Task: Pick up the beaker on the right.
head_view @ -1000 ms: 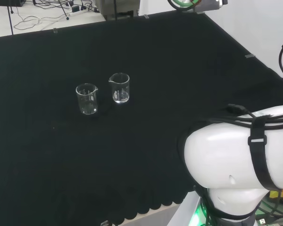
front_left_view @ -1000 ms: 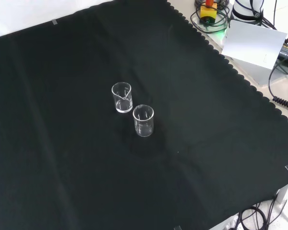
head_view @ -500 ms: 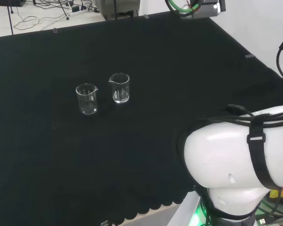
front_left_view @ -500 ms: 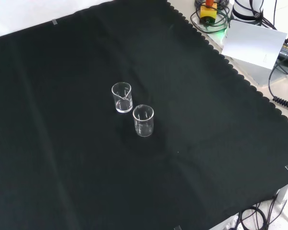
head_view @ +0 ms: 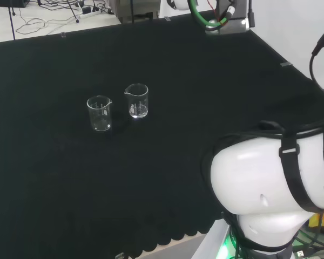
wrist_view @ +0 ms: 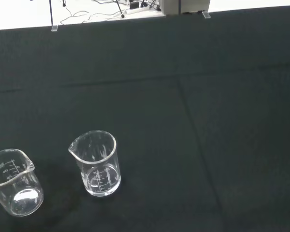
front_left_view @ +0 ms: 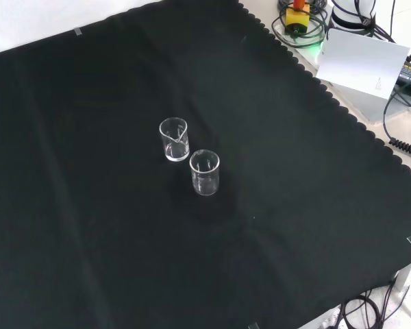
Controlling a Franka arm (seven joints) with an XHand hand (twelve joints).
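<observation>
Since a second ago, both beakers have kept their places on the black cloth, while the arm's upper part with its green cable loop [head_view: 205,16] has dropped lower into the top of the head view, near the far edge of the surface.

Two clear glass beakers stand upright near the middle of the black cloth [head_view: 178,108], close together but not touching. In the head view they sit side by side: the right beaker [head_view: 136,101] has its spout turned toward the view's left, and the left beaker [head_view: 99,113] stands just beside it, slightly nearer the camera. In the front view the same pair stands one behind the other on a slant: the right beaker [front_left_view: 174,139] is higher and a little left, the left beaker [front_left_view: 205,172] lower and a little right. The wrist view looks down at both from a distance, the right beaker [wrist_view: 96,163] whole with printed measuring marks on its wall, the left beaker [wrist_view: 13,181] at the picture's edge. Both look empty.

No part of the hand can be made out, so whether its fingers are apart or together cannot be told. Nothing touches either beaker.

The head view also shows the arm's large white link [head_view: 270,189] at lower right, wrapped with a black strap. The front view shows the cloth's scalloped edge [front_left_view: 315,82] and, beyond it, a pale box [front_left_view: 363,68] with cables.
</observation>
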